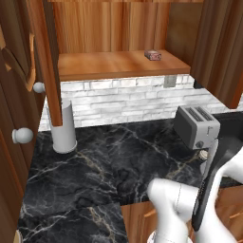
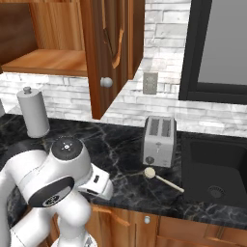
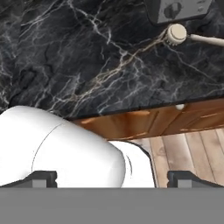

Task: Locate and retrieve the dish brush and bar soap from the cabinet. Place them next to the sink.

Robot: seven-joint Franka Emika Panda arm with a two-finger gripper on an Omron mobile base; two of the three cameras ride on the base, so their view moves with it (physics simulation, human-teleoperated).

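The bar soap [image 1: 153, 55], a small reddish block, lies on the right part of the plank shelf inside the open cabinet [image 1: 114, 64]. The cream dish brush [image 2: 161, 178] lies flat on the black marble counter in front of the toaster, its handle pointing toward the dark sink [image 2: 217, 169]. In the hand view the brush's round head [image 3: 177, 34] sits at the upper right. My gripper [image 3: 112, 179] is open, holds nothing, and is well back from the brush, near the counter's front edge.
A silver toaster [image 2: 159, 141] stands just left of the sink. A grey canister [image 1: 64, 128] stands on the counter under the cabinet's left side. An open cabinet door [image 2: 108, 53] with a round knob hangs over the counter. Wooden drawers [image 3: 144, 122] are below the counter edge.
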